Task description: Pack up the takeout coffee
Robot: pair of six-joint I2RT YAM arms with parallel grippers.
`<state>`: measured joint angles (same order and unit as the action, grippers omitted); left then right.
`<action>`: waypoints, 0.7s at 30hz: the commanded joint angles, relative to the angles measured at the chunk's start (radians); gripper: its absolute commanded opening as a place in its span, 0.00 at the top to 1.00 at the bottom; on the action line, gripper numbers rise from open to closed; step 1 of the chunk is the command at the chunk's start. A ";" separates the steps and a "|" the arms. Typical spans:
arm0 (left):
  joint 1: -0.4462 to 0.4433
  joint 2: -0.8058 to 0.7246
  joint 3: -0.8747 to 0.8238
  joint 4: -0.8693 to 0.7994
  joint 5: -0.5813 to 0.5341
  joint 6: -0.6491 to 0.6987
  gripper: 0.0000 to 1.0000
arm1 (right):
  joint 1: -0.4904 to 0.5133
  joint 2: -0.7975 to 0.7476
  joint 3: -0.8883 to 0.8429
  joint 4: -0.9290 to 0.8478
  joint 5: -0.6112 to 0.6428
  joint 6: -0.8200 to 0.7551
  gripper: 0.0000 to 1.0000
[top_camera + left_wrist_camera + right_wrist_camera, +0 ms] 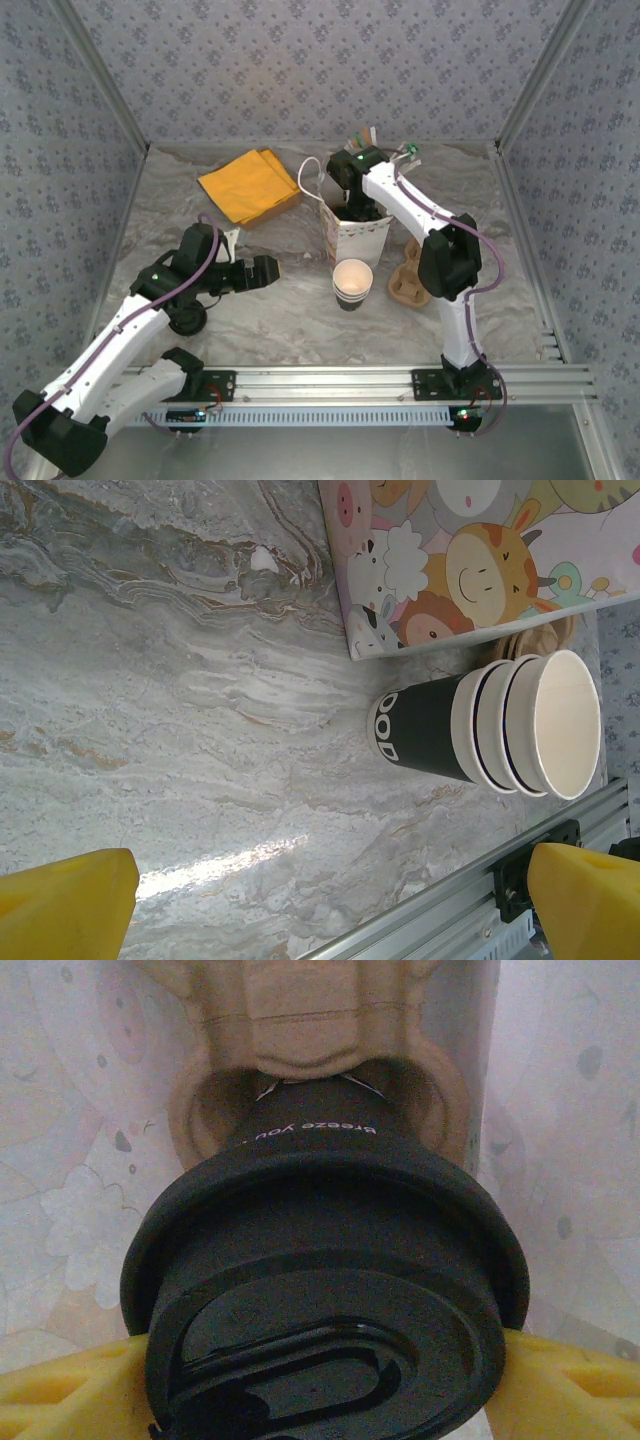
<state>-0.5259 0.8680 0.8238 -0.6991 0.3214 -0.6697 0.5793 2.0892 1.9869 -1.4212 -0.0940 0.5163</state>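
Yellow fingers (570,1380) of the right end effector (320,1385) close on either side of the takeout coffee (320,1290) at its black sip lid, deep inside the cartoon-printed bag (352,240). The dark cup body drops through a ring of a moulded pulp carrier (300,1020). It looks thin-walled, easy to crush and possibly heavy with liquid. The lid is slick and might pop off, so a hold just under the rim seems safer. The right arm reaches forward, then bends steeply down into the bag. The left end effector (325,905) hangs wide open over the surface (150,680), near a stack of empty paper cups (480,730).
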 commanded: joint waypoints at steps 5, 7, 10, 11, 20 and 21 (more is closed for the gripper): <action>-0.006 0.003 0.034 0.014 -0.009 0.017 0.00 | 0.006 0.016 0.020 -0.021 0.014 0.011 0.20; -0.006 0.002 0.035 0.015 -0.008 0.017 0.00 | 0.005 0.015 0.020 -0.021 0.016 0.013 0.20; -0.006 0.001 0.034 0.013 -0.009 0.017 0.00 | 0.006 0.014 0.020 -0.023 0.016 0.013 0.20; -0.006 0.000 0.034 0.014 -0.008 0.015 0.00 | 0.006 0.013 0.020 -0.022 0.016 0.013 0.20; -0.006 -0.001 0.032 0.015 -0.009 0.016 0.00 | 0.007 0.008 0.021 -0.025 0.016 0.014 0.20; -0.006 -0.001 0.031 0.014 -0.009 0.014 0.00 | 0.007 0.008 0.023 -0.025 0.016 0.014 0.20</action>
<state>-0.5259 0.8680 0.8238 -0.6991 0.3214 -0.6697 0.5793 2.0892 1.9869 -1.4212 -0.0937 0.5163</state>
